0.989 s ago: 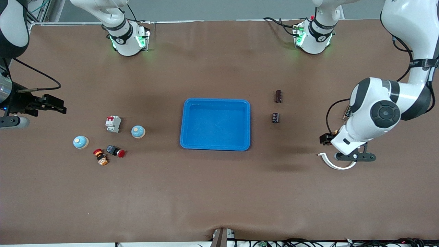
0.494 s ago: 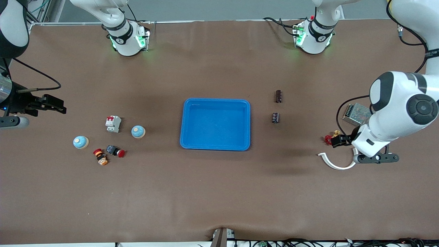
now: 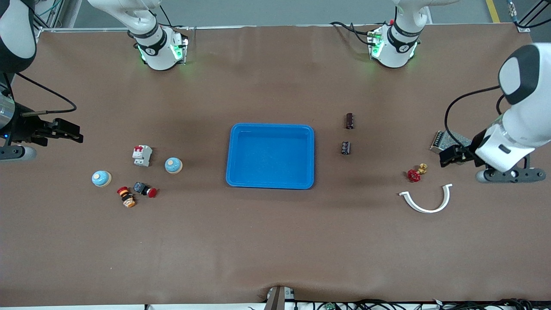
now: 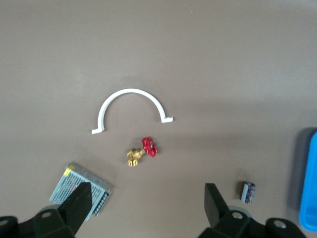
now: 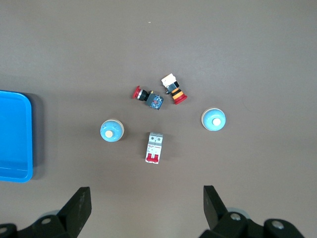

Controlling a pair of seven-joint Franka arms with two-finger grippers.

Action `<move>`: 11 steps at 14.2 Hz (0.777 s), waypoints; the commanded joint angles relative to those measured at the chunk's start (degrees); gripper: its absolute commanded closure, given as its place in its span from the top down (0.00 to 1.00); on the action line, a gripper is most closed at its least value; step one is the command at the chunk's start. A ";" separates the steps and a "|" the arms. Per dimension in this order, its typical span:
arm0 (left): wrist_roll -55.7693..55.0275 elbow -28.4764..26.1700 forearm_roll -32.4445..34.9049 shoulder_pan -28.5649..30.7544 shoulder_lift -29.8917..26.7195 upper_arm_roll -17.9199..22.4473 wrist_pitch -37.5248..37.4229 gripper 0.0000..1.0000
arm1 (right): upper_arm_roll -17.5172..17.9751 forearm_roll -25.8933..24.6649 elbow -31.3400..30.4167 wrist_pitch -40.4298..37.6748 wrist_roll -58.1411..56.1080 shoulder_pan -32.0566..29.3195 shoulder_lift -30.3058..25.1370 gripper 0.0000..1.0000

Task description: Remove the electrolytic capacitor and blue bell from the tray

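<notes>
**Checking tray: nothing in it, capacitors and bells lie on the table**

The tray (image 3: 271, 186) sits mid-frame in the front view and is empty. Two electrolytic capacitors (image 3: 350, 121) (image 3: 345, 148) lie on their sides beside it, toward the left arm's end. Two blue bells (image 3: 173, 165) (image 3: 101, 178) stand toward the right arm's end, near a circuit breaker (image 3: 141, 155) and two push buttons (image 3: 145, 189) (image 3: 126, 196). Judging by this layout, the removal looks done.

The left gripper (image 4: 147, 203) hangs over the table's left-arm end near a white curved clip (image 3: 426, 201). Its fingers are spread and hold nothing. The right gripper (image 5: 146, 203) waits at the frame edge at the right arm's end, fingers also spread and empty.

Handling, as a judgement:
- **Capacitor:** light, rigid, with a slick sleeve, and likely to roll. Pinch across the body at mid-length.
- **Bell:** a hard, smooth dome that fingers would slide off. Grip low, across the base rim.
</notes>
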 commanded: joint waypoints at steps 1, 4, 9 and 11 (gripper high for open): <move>1.71 0.15 -2.64 -1.83 -4.49 3.01 -4.89 1.00 | 0.26 0.18 0.70 -0.26 0.71 -0.22 0.19 1.00; 1.80 3.40 -2.73 -4.20 -5.29 4.42 -10.60 1.00 | 0.26 0.09 0.70 -0.26 0.71 -0.22 0.19 1.00; 1.89 3.58 -2.82 -6.05 -9.59 6.79 -13.25 1.00 | 0.34 0.09 0.70 -0.26 0.71 -0.22 0.19 1.00; 1.81 3.76 -2.90 -6.23 -10.82 7.15 -13.34 1.00 | 0.34 0.09 0.70 -0.18 0.71 -0.22 0.19 1.00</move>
